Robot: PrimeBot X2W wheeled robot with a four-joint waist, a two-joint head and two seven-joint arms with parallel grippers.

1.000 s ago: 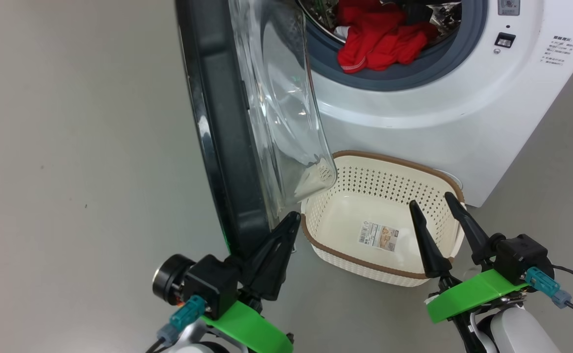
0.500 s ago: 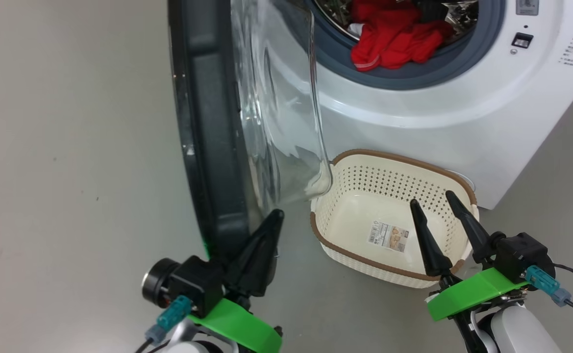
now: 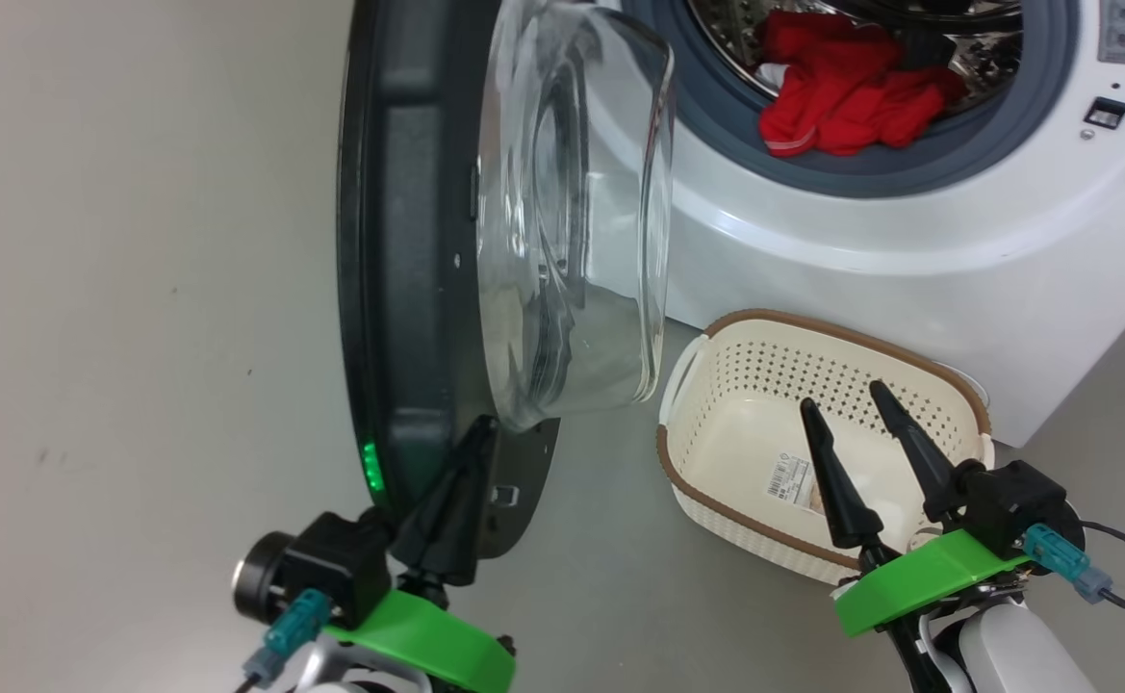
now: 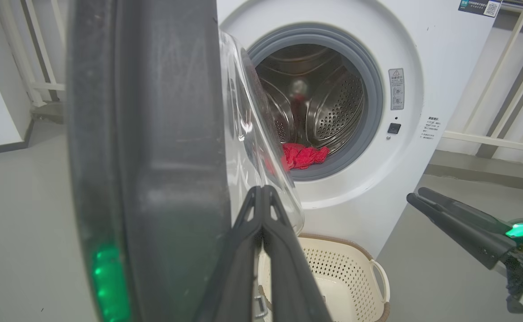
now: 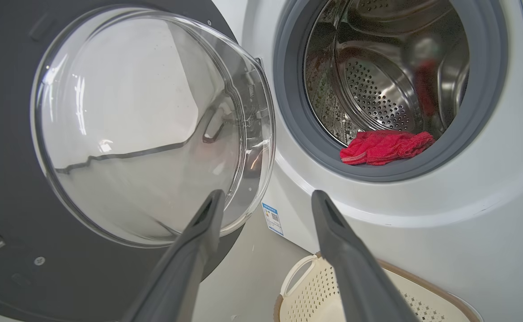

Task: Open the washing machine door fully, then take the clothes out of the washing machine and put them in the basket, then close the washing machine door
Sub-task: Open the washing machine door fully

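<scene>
Nearest us, the left gripper has its two long dark fingers pressed together with nothing between them. Their tip lies at the lower inner edge of the large round washing machine door with a glossy black rim; we cannot tell whether it touches. The right gripper hangs at the lower right with its fingers spread wide and empty, the tips above the near side of the small cream-white perforated plastic basket with a brown woven-look rim. The basket stands upright on the grey floor, just in front of the machine's lower front panel and to the right of the door; inside it we see only a label sticker on the bottom. The door stands swung out from the machine, nearly edge-on in the head view, and its bulging clear glass bowl faces the basket side. Beyond it is the big white front-loading washing machine, with its grey-blue rubber gasket ringing the open mouth. The bright red fabric clothes lie in a heap at the front of the perforated steel drum, partly draped over the lower gasket lip. A small blue label sticker sits on the white front, below the hinge side.
</scene>
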